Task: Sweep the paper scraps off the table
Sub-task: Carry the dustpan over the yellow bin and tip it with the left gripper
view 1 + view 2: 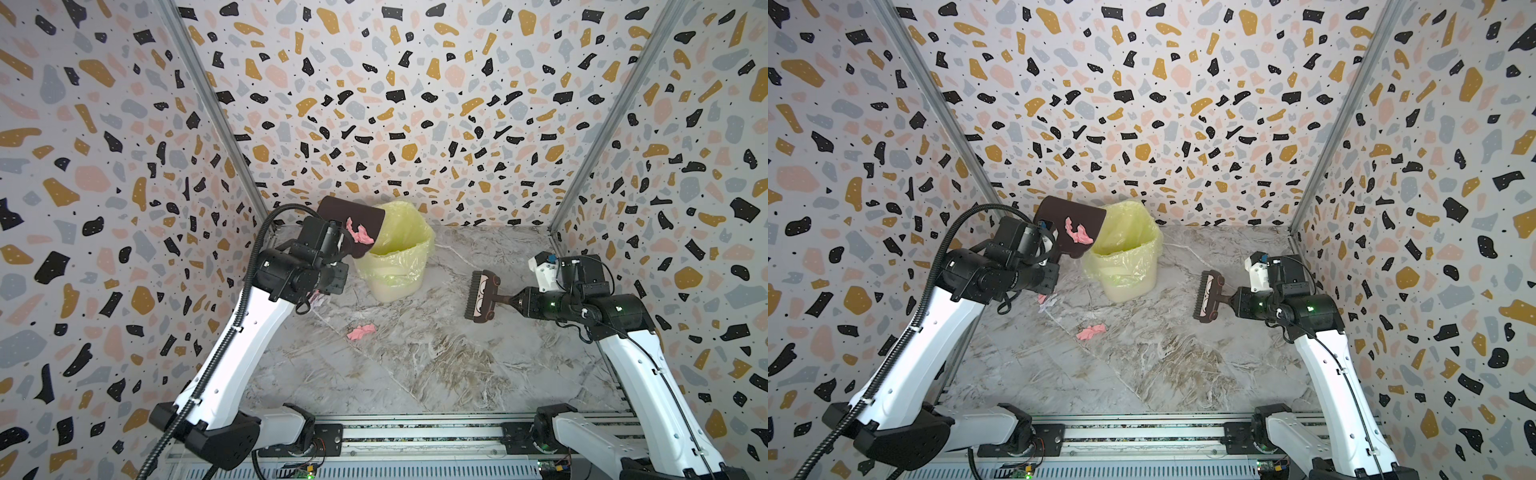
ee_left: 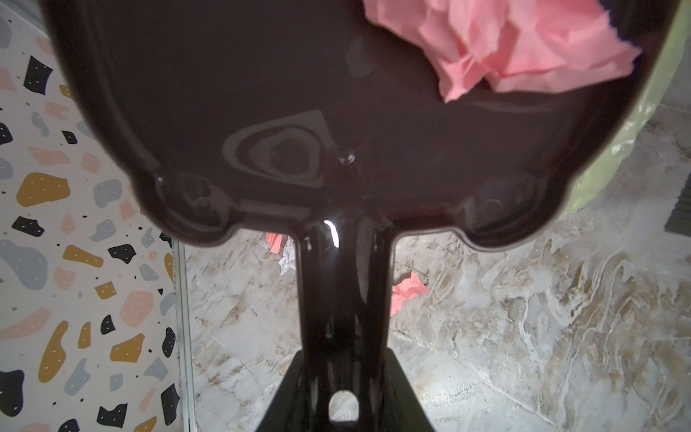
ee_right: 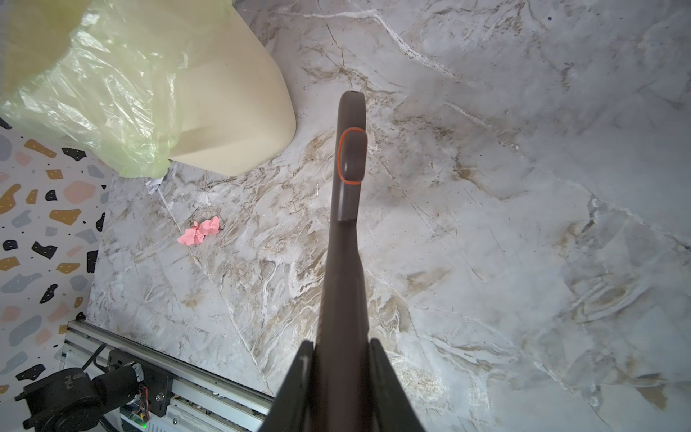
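Left wrist view: left gripper (image 2: 342, 377) clamping dustpan (image 2: 224, 93) handle; pink scrap (image 2: 504, 48) sitting ahead at pan's side edge, risking spilling beside bin (image 1: 395, 282); right gripper (image 3: 342, 359) clamping brush (image 3: 346, 224).

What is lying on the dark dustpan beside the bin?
One crumpled pink paper scrap lies on the dustpan. In both top views the left arm covers the pan's handle end.

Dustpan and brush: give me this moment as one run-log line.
left gripper: shut on dustpan, tipped toward bin | pan scrap: pink | right gripper: shut on brush | table: loose pink scrap, white scrap
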Robot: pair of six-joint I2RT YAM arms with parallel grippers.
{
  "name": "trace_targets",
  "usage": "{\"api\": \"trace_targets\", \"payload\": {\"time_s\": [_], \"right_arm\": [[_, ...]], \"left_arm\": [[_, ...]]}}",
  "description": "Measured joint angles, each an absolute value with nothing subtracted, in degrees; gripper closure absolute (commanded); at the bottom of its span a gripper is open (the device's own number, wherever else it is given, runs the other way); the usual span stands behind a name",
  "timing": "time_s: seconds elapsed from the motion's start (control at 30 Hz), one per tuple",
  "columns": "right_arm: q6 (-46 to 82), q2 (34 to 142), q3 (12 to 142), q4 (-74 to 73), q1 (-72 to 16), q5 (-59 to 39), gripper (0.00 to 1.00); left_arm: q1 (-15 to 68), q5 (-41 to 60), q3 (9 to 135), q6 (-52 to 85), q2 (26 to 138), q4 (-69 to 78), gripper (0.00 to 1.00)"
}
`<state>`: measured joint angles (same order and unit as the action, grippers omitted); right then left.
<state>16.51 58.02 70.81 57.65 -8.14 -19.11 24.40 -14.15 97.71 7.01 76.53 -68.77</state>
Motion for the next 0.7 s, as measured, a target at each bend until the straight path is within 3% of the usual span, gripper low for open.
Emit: {"api": "trace_targets", "payload": {"time_s": [0.27,0.7], "right_arm": [[12.4,59.6,70.8,59.5,-3.1,-23.0,1.0],[11.4,59.8,70.8,60.6,-3.0,-26.4,1.0]], "left_arm": [[23.7,-15.8,103.2,4.4,85.2,-69.1,1.0],[23.9,-26.7,107.0,-3.2,91.6,-70.7,1.0]]}}
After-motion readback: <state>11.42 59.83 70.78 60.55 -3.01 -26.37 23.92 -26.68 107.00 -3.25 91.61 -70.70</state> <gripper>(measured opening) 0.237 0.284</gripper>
